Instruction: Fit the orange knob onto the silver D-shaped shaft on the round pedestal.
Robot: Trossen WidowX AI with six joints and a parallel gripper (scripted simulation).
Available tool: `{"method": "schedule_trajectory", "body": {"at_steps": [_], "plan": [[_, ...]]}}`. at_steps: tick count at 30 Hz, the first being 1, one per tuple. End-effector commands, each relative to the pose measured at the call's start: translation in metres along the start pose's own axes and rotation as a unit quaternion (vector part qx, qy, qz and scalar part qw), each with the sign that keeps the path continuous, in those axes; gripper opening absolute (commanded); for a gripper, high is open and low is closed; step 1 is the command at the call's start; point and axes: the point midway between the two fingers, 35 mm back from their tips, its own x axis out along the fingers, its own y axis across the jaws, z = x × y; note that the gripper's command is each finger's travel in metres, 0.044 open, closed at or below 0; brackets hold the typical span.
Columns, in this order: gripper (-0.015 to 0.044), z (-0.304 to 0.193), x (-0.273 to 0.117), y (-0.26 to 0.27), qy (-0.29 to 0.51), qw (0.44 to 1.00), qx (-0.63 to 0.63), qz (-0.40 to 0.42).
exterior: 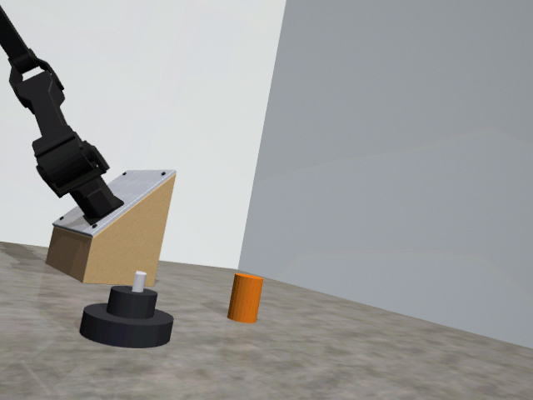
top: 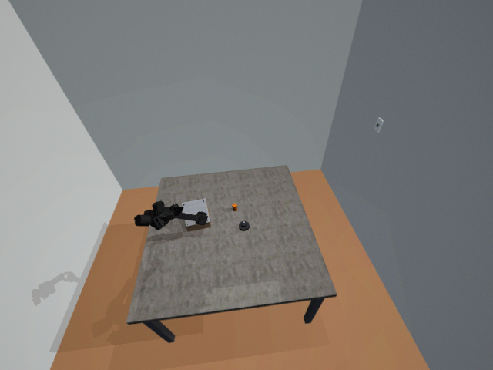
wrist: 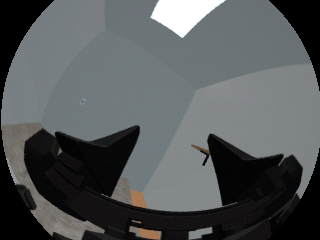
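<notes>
The orange knob point(top: 235, 207) point(exterior: 245, 297) stands upright on the table, its hole hidden underneath. The round black pedestal point(top: 244, 228) point(exterior: 124, 332) stands nearby, with a stepped top. The silver shaft point(exterior: 138, 282) points up from it, bare. The direction of its flat side cannot be told. My gripper point(wrist: 174, 133) is open and empty, with its two black fingers wide apart in the wrist view. It is away from the knob and the pedestal, which are not seen between the fingers. In the exterior view the gripper is out of view.
A wedge-shaped wooden block with a grey metal top plate point(top: 194, 206) point(exterior: 141, 182) stands on the table point(top: 254, 267) point(exterior: 344, 362), with the arm point(top: 189, 216) point(exterior: 68, 161) above it. The arm reaches towards the table's left edge in the top view. Walls surround the table.
</notes>
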Motion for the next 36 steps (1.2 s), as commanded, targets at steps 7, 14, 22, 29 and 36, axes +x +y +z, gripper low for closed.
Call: {"method": "schedule_trajectory", "body": {"at_steps": [7,14,22,29,36], "plan": [[0.0440,-0.054,0.037,0.028,0.032,0.993,0.090,0.068],[0.0440,-0.119,0.088,0.069,0.077,0.965,0.205,0.145],[0.0440,-0.192,0.156,0.168,0.171,0.907,0.278,0.267],[0.0440,-0.227,0.190,0.276,0.240,0.845,0.292,0.377],[0.0440,-0.234,0.188,0.399,0.317,0.757,0.282,0.498]]}}
